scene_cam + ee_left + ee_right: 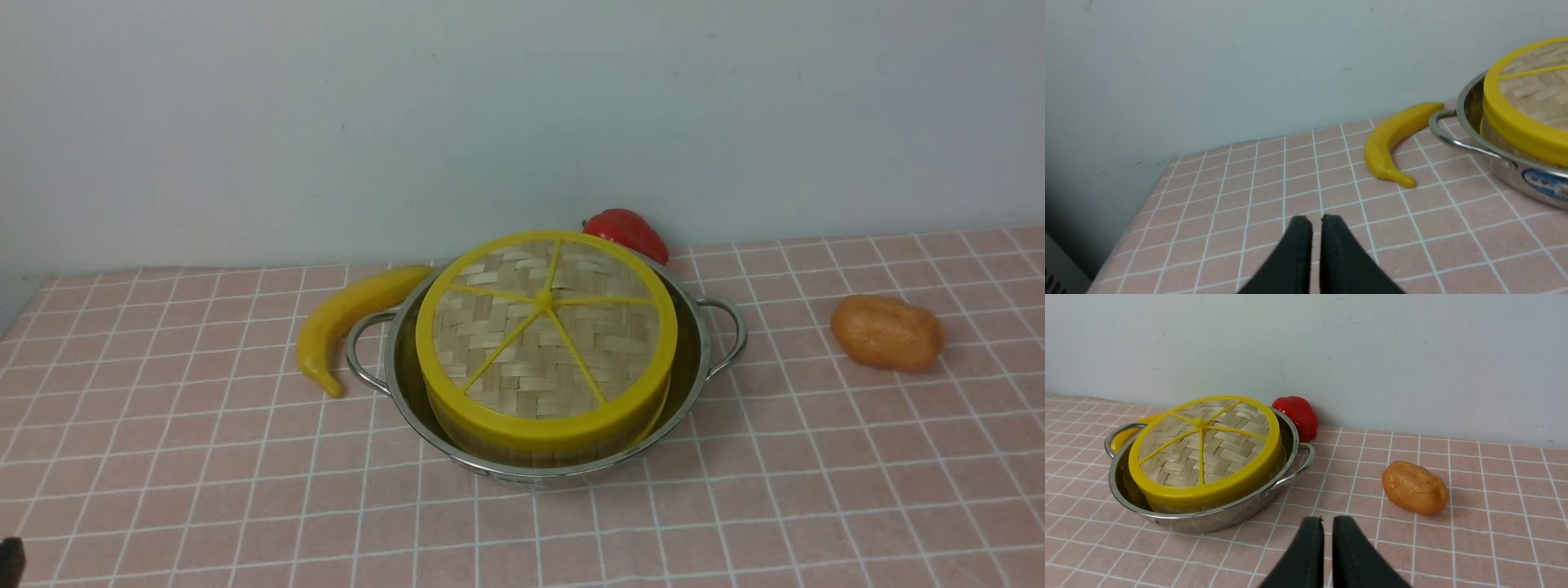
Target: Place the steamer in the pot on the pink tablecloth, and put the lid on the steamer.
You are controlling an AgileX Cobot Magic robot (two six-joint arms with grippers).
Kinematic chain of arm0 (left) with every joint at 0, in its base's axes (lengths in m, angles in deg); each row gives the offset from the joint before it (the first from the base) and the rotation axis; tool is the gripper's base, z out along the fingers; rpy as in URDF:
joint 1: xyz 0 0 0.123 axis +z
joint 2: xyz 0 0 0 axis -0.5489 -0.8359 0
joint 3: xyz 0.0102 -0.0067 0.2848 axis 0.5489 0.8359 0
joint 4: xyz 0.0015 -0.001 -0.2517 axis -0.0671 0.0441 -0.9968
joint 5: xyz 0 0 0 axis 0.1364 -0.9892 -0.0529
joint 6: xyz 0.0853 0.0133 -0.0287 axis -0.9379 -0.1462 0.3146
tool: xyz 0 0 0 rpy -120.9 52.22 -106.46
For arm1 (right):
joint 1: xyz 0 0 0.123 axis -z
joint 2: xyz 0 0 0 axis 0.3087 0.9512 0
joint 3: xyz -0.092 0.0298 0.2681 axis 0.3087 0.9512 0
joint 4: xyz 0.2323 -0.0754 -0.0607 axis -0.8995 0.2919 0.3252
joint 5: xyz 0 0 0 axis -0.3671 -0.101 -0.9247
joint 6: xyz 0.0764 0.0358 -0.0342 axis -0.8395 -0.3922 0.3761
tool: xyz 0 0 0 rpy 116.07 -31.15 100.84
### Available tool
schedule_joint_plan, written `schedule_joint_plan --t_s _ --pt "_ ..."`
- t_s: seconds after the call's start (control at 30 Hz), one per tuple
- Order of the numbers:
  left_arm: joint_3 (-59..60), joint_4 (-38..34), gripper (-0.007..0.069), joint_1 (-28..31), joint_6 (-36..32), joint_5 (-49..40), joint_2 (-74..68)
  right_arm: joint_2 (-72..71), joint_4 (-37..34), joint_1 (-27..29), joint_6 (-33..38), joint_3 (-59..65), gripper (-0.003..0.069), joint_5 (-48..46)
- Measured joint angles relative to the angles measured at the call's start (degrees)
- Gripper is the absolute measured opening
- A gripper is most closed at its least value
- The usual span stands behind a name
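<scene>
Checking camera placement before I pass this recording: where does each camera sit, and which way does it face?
Front: between the arms, facing forward at the pot and lid; dark sliver at lower left, unclear.
Left wrist: on the left arm, facing the banana; both gripper fingertips show.
Right wrist: on the right arm, facing pot and bread; both gripper fingertips show.
Shared by both wrists: pot, lid, banana.

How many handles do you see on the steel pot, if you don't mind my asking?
2: one handle on the pot's left side, the other on its right.
</scene>
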Motion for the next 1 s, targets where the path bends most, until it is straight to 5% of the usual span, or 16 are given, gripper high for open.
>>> schedule_joint_plan --t_s 0.9,1.0 --pt "5.1 0.1 0.0085 0.1 -0.3 2.3 1.8 -0.1 0.1 0.0 0.0 0.0 0.0153 0.0" --pt "5.1 0.1 0.0087 0.1 -0.3 2.3 1.8 -0.6 1.4 3.2 0.5 0.1 0.016 0.2"
